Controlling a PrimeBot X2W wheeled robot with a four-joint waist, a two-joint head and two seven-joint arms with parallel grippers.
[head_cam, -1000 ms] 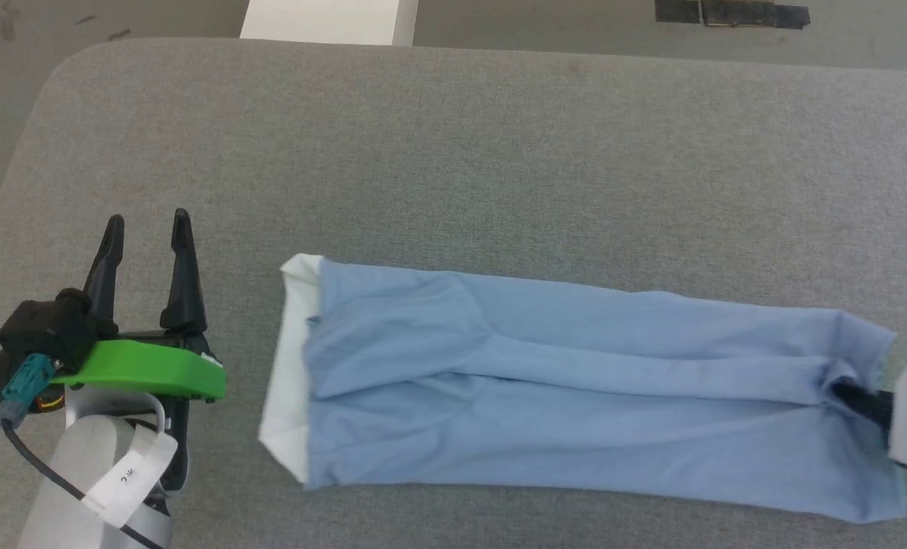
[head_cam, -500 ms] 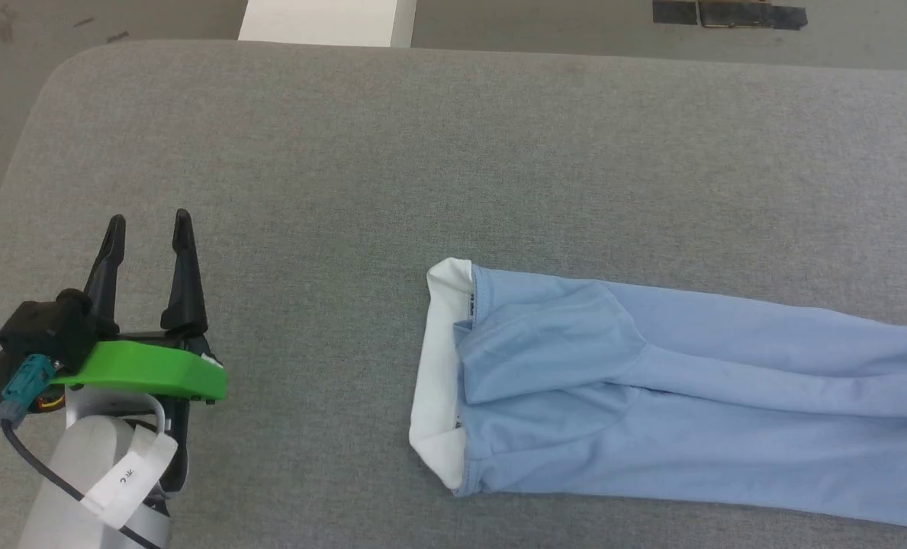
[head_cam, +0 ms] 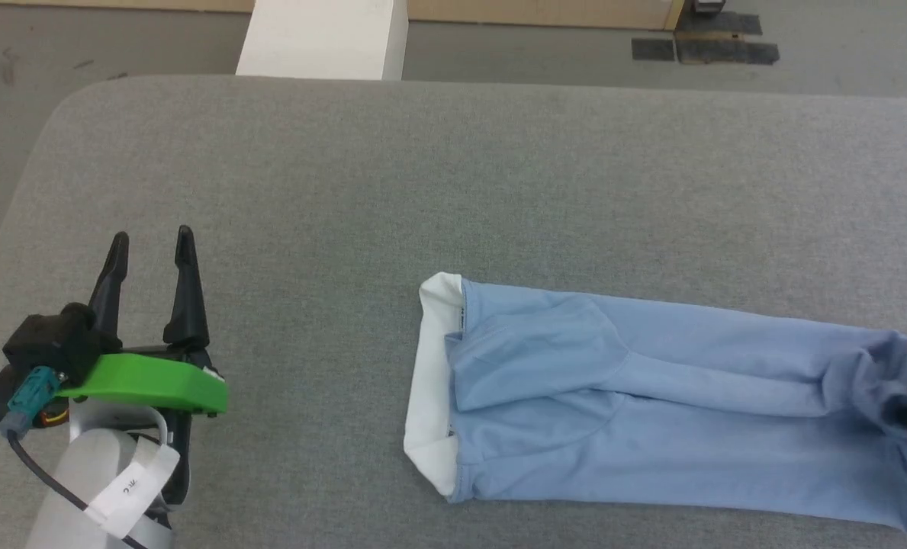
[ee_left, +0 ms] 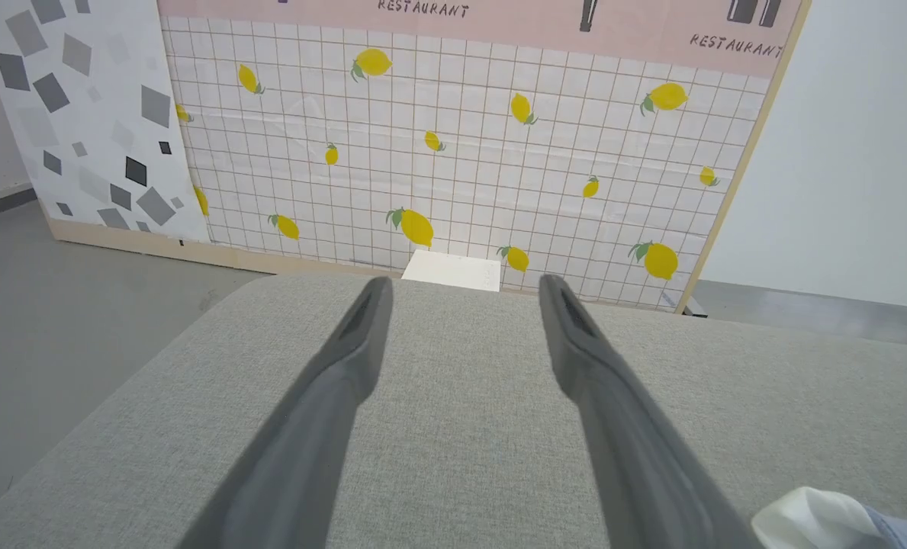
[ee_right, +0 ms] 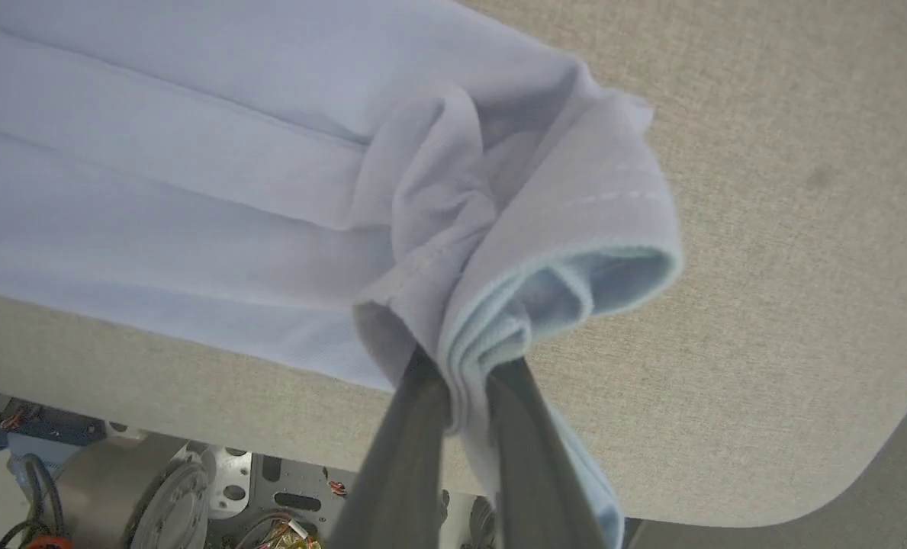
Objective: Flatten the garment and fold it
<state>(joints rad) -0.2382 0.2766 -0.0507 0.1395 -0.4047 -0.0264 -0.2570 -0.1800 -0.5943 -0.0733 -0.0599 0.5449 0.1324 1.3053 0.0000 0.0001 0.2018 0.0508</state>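
Note:
The garment (head_cam: 651, 412), light blue with a white collar band at its left end, lies folded into a long narrow strip across the right half of the grey table (head_cam: 438, 175). My right gripper (ee_right: 464, 370) is shut on the garment's bunched hem (ee_right: 514, 252), lifting that end slightly. My left gripper (head_cam: 152, 248) rests open over bare table at the lower left, well apart from the cloth. In the left wrist view the open fingers (ee_left: 354, 358) frame bare table, and the white collar (ee_left: 804, 518) peeks in at the bottom right.
A white block (head_cam: 323, 38) stands past the table's far edge. A lemon-patterned panel (ee_left: 453, 137) rises behind it. The table's rounded corner (ee_right: 865, 457) lies close to my right gripper.
The garment has been dragged to the right across the table by its hem; the collar end now lies near the table's middle. The head camera tilted a little. The left gripper stayed put.

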